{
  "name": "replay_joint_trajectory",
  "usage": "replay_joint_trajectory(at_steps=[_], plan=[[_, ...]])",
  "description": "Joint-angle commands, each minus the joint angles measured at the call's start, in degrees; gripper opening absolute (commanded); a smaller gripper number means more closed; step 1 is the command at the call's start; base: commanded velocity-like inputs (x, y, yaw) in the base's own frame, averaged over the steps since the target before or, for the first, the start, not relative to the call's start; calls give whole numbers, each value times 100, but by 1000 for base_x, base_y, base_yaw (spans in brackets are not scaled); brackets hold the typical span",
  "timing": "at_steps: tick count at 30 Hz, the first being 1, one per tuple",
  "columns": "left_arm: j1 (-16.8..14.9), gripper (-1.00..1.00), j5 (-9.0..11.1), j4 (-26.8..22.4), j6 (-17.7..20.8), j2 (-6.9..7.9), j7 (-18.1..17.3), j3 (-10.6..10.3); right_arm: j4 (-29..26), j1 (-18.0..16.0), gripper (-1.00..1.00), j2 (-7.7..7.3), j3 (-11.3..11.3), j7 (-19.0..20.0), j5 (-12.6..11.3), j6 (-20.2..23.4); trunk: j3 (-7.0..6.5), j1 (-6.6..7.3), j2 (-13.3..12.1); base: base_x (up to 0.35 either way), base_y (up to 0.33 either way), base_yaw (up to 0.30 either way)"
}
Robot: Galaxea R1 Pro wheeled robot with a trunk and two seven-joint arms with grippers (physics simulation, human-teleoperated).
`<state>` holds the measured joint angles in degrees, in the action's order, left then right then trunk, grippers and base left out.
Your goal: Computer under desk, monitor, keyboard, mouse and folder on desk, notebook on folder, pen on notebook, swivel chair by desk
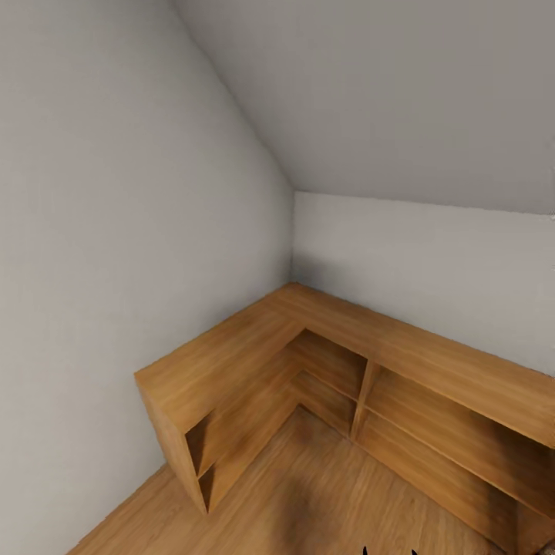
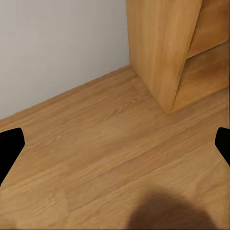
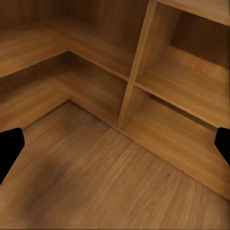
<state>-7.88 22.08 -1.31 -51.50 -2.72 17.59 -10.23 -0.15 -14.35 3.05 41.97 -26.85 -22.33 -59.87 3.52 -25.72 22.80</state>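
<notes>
Wooden floor (image 1: pixel 308 493) before corner shelf unit (image 1: pixel 231 362)

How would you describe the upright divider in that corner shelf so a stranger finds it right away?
Start at the room corner where the two grey walls meet, and find the L-shaped wooden shelf unit hugging it. Along its longer right-hand run, the upright divider stands just past the inner corner. It is the one vertical board there, crossing the horizontal shelves.

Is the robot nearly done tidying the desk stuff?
These pictures can't say. They show a wooden L-shaped corner shelf unit against grey walls, its top bare, on a wooden floor. Both grippers, left and right, are open and hold nothing.
</notes>
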Motion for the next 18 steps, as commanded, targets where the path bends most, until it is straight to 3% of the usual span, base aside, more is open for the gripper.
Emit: replay_joint_trajectory(at_steps=[1,9,18], plan=[[-3,100,24,-1,-9,0,34,-49,6,-6,100,3,49,-31,-25,-13,13,-6,12,262,243,-264],[-3,100,23,-1,-9,0,28,-49,6,-6,100,3,49,-31,-24,-13,13,-6,12,243,227,-264],[-3,100,24,-1,-16,8,29,-43,6,-6,100,1,49,-31,-25,-13,13,-6,12,65,56,-263]])
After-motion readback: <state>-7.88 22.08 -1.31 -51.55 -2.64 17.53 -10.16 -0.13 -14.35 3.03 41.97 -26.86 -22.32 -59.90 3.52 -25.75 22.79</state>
